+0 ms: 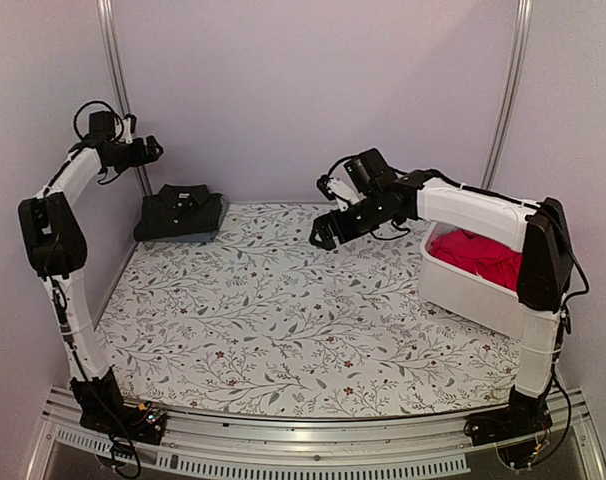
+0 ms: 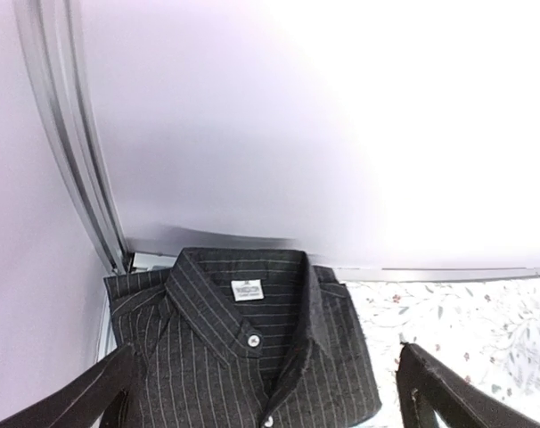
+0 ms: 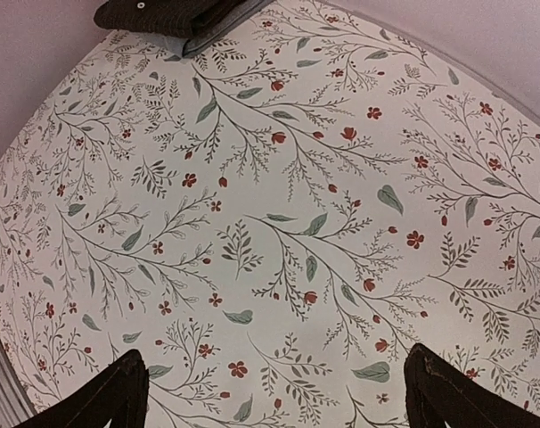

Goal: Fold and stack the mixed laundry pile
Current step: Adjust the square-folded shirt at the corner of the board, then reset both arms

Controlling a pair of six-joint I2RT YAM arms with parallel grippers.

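**Pinstriped shirt** (image 1: pixel 180 212): black with thin pale stripes, folded into a neat rectangle. The collar faces up, and your left wrist view shows a white label and small buttons. It lies at the far-left corner of the worktop (image 1: pixel 283 320), close to the back wall. A grey-blue layer (image 3: pixel 176 43) peeks out under its edge; you cannot tell what garment that is.

**Red-pink cloth** (image 1: pixel 480 255): soft and crumpled, heaped inside the white bin (image 1: pixel 453 290). The bin is a smooth, hard-walled tub at the right side of the worktop.

**Worktop surface**: a flat, pale cover printed with grey-green sprigs and small red blossoms.

**Your left tool** (image 1: pixel 146 152): raised above the shirt, near the metal corner post (image 1: pixel 118 90). Its fingers (image 2: pixel 83 392) are spread wide, with nothing between them and touching nothing.

**Your right tool** (image 1: pixel 323 236): hangs over the far middle of the worktop, left of the bin. Its fingers (image 3: pixel 466 392) are spread wide and empty, above the printed cover.
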